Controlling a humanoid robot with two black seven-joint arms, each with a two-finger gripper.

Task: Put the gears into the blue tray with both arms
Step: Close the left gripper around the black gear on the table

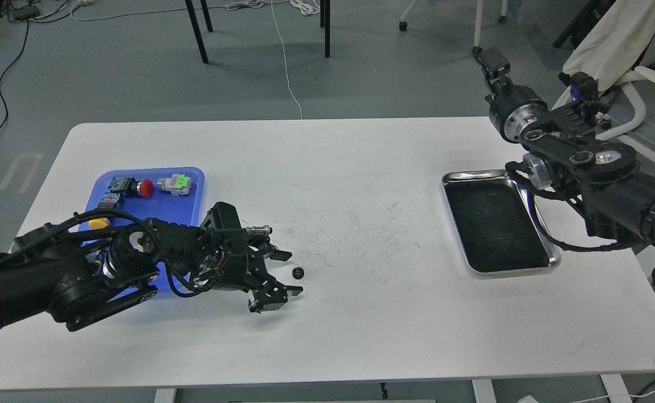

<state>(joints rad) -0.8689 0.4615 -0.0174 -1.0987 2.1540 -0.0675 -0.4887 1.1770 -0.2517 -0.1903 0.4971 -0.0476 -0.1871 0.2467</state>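
Note:
One small black gear (298, 272) lies on the white table, right of the blue tray (148, 207). My left gripper (288, 273) is low over the table with its jaws open, and the gear sits between the two fingertips without being touched. The left arm covers the tray's lower part. My right gripper (491, 59) is raised past the table's far right edge, small and dark, so its fingers cannot be told apart.
Several push-button switches with red (146, 188), green (180, 182) and yellow (99, 223) caps lie in the blue tray. A shiny metal tray (551, 246) with a dark bottom sits at the right. Chair legs stand on the floor beyond the table.

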